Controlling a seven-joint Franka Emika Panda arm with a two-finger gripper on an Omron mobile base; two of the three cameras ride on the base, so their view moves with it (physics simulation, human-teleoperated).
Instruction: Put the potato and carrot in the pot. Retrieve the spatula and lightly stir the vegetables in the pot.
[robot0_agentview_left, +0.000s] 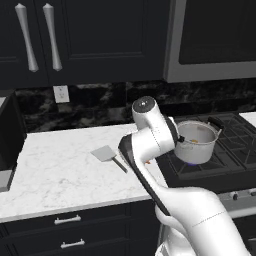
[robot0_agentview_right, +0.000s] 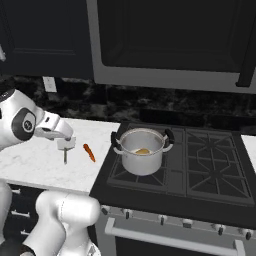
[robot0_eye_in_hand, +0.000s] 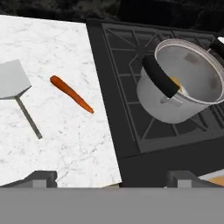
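The steel pot (robot0_agentview_right: 142, 156) stands on the stove's front left burner, also seen as the pot (robot0_eye_in_hand: 183, 83) and the pot (robot0_agentview_left: 196, 141). The tan potato (robot0_agentview_right: 143, 151) lies on its pale bottom. The orange carrot (robot0_eye_in_hand: 71, 94) lies on the white counter between the stove edge and the spatula (robot0_eye_in_hand: 13, 78), whose dark handle runs toward me. My gripper (robot0_eye_in_hand: 111, 179) hangs open above the counter's front part, nearer than the carrot, with nothing between its fingertips. In the right base view the carrot (robot0_agentview_right: 89, 152) lies right of the spatula (robot0_agentview_right: 65, 146), which my hand partly hides.
The black stove (robot0_agentview_right: 200, 165) adjoins the marble counter (robot0_agentview_left: 60, 170) on its right. A microwave (robot0_agentview_right: 175, 40) and dark cabinets (robot0_agentview_left: 75, 35) hang overhead. A wall outlet (robot0_agentview_left: 61, 93) sits in the dark backsplash. A dark block (robot0_agentview_left: 10, 130) bounds the counter's left end.
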